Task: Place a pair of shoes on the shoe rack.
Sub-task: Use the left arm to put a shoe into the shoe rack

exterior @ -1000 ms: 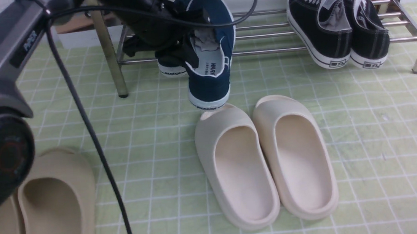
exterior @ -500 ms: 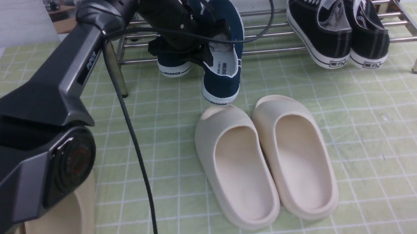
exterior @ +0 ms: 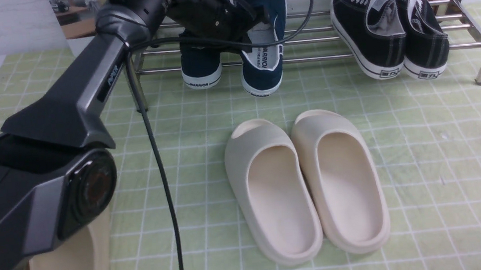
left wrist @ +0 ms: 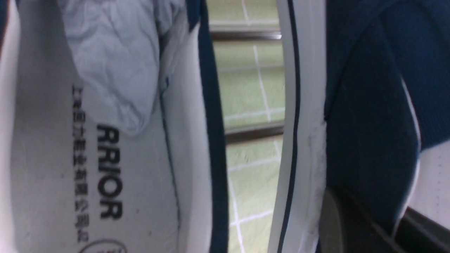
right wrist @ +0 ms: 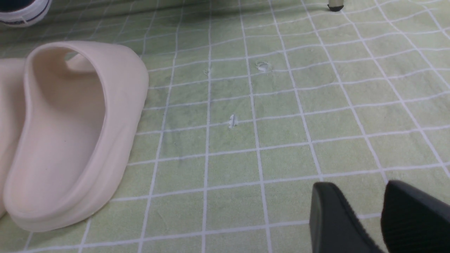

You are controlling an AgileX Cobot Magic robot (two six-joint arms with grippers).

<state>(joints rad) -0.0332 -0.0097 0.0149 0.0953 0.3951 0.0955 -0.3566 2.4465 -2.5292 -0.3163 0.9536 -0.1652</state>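
Nearest the robot, the bulky dark body of the left arm [exterior: 42, 189] fills the lower left of the front view, with a tan foam slide [exterior: 74, 265] partly hidden beneath it and a black cable [exterior: 160, 169] hanging across. Just to its right, on the green gridded mat [exterior: 444, 142], a pair of cream slides [exterior: 307, 186] lies side by side, touching, heels toward the camera.

The right gripper [right wrist: 360, 186] hovers low over bare mat beside one cream slide, its two black fingers [right wrist: 334, 218] apart with nothing between them.

Farther off, the shoe rack [exterior: 347, 55] spans the back of the mat. The first navy slip-on [exterior: 201, 68] sits on its lower bars, its white "WARRIOR" heel overhanging the front bar. Just beside it, the second navy slip-on [exterior: 266, 68] lies toe-up and tilted on the same tier, heel also past the front bar, insole and grey paper stuffing showing. The left gripper [exterior: 249, 24] is at this shoe's opening (the wrist body hides the fingertips). The left wrist view shows one finger pad [left wrist: 330, 225] against a navy shoe's side, but I cannot tell whether the jaws grip or have let go.

At the rack's right end rest two black lace-up sneakers [exterior: 389, 28].
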